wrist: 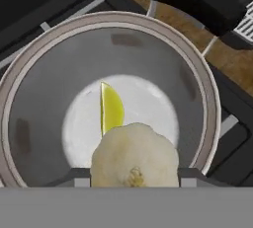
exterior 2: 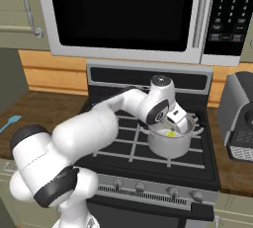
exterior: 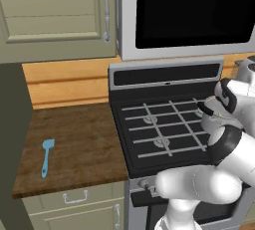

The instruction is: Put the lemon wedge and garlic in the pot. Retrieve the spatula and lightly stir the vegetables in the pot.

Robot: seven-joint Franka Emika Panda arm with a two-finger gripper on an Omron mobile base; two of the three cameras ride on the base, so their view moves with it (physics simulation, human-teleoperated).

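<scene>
step: I have the garlic (wrist: 134, 155) pinched between the fingers, hanging over the pot (wrist: 29, 64) on the stove | lemon (wrist: 111, 107) lies on pot floor | next: spread fingers, drop garlic beside it | then: spatula (exterior: 46, 157) on left counter, well apart, likely needs a long reach

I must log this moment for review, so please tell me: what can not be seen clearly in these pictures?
- Gripper fingertips: in the hand view, the round pale beige garlic bulb partly hides them, so the grip is unclear.
- Shiny steel pot: in the right base view, the white arm covers part of its rim.
- Bright yellow lemon wedge: the garlic hides its lower end.
</scene>
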